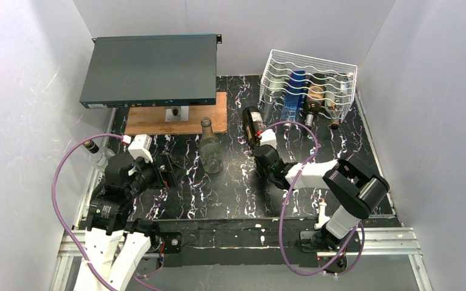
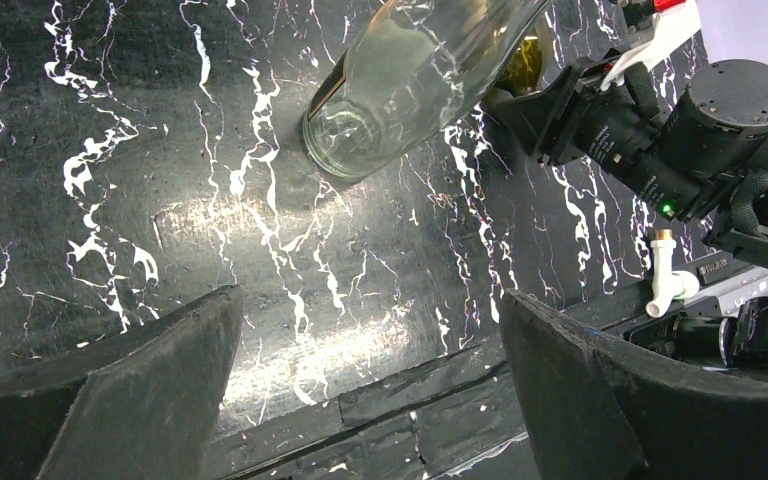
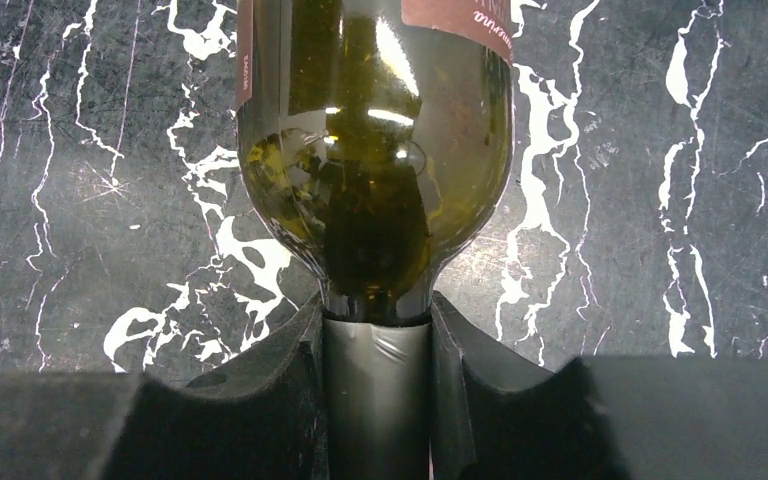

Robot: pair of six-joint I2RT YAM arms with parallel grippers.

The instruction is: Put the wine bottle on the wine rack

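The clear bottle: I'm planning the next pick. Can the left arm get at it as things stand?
Probably yes: the left gripper is open, empty and pointed toward the clear bottle, with only bare tabletop between them.

Not much to read here tbh. Maroon label (image 3: 457, 22) on the dark wine bottle (image 3: 375, 200), seen from the right wrist: pale lettering, upside down and chopped off by the top edge. Only a few letters in frame, too partial to spell out. Tiny sideways print (image 3: 245, 62) down the bottle's left side, way too small. From the top view, just red and white specks on that same label. Little pale marks along the front edge of the dark flat box (image 1: 148, 76), also unreadable. No legible brand or number anywhere.
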